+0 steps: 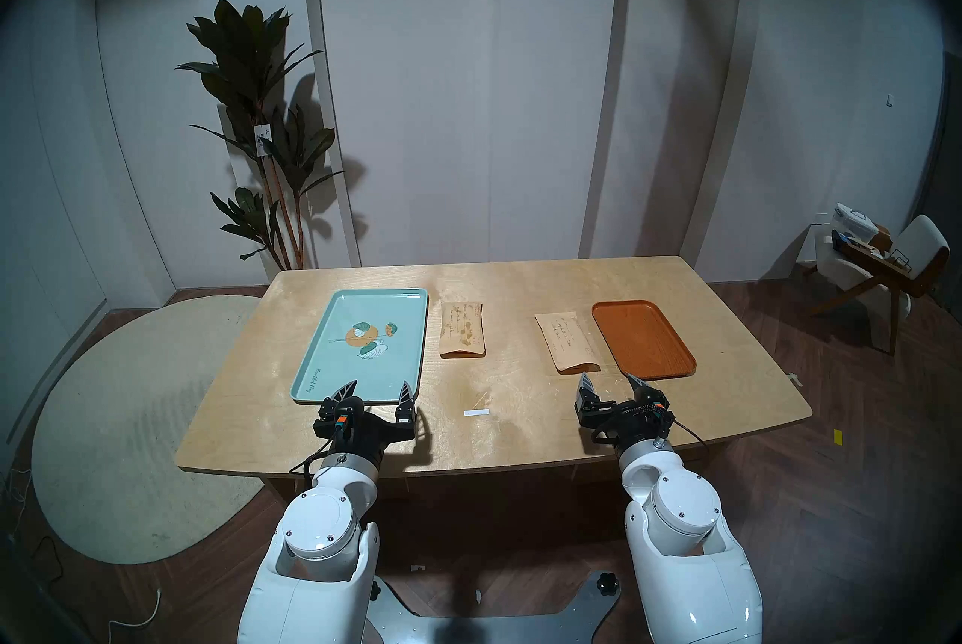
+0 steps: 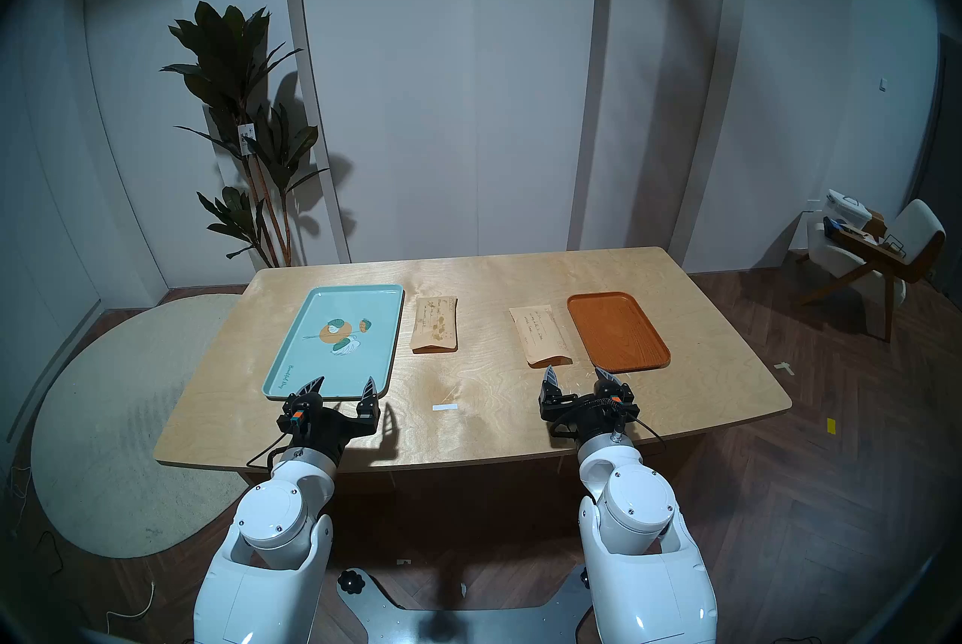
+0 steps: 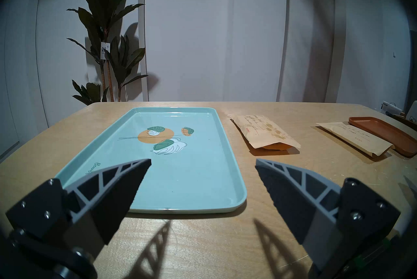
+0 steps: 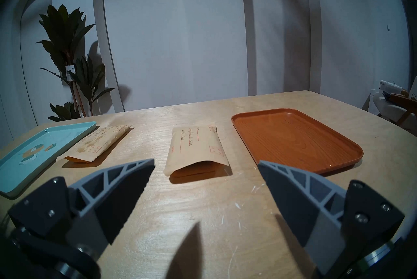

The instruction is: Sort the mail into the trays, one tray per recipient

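A mint-green tray with a leaf print (image 1: 333, 346) (image 2: 307, 341) (image 3: 203, 170) lies on the table's left, empty. A darker blotched envelope (image 1: 462, 329) (image 2: 435, 331) (image 3: 264, 134) (image 4: 99, 145) lies flat just right of it. A paler envelope (image 1: 565, 341) (image 2: 539, 335) (image 4: 195, 150) (image 3: 358, 138) lies left of the empty orange-brown tray (image 1: 643, 338) (image 2: 617, 330) (image 4: 293, 143). My left gripper (image 1: 379, 389) (image 2: 343, 385) (image 3: 203, 163) is open and empty over the green tray's near edge. My right gripper (image 1: 610, 380) (image 2: 572, 373) (image 4: 206, 164) is open and empty just before the paler envelope's near end.
A small white tape strip (image 1: 477, 413) (image 2: 445, 407) lies on the wooden table (image 1: 520, 419) between my grippers. A potted plant (image 1: 260, 117) stands behind the table's left corner. A chair with clutter (image 1: 880, 263) stands at the far right.
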